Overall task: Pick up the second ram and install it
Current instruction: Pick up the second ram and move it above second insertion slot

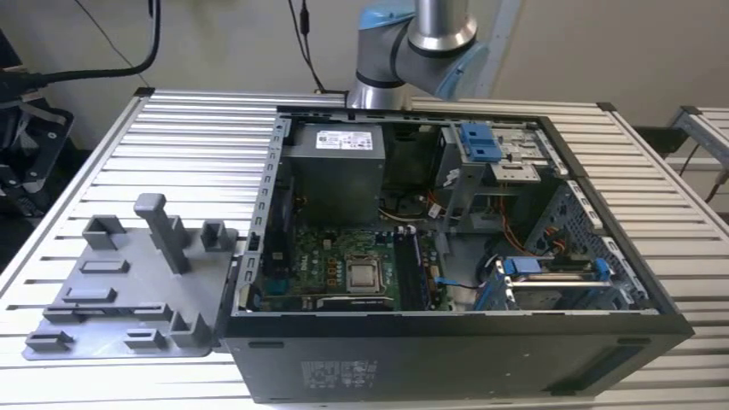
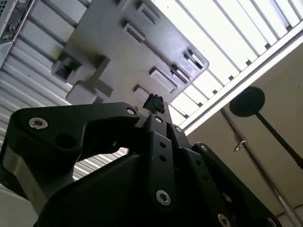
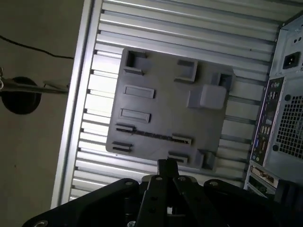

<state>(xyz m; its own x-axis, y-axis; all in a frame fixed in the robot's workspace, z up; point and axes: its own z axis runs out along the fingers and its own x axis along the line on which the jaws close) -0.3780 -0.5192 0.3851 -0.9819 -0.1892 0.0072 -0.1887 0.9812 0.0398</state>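
Ram (image 3: 154,136) lay edge-on in the long slot of the tray (image 3: 165,106). It was below the gripper (image 3: 166,164), just ahead of its tips in the first wrist view, and clear of them. The gripper was narrow, fingers together, with nothing seen between them. A post (image 3: 208,97) stood on the tray beyond the ram. The case (image 3: 284,118) sat beside the tray on the slatted table (image 3: 189,33), off to the gripper's side.

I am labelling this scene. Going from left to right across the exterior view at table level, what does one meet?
Grey tray → motherboard inside the open computer case → blue drive bracket in the same case.
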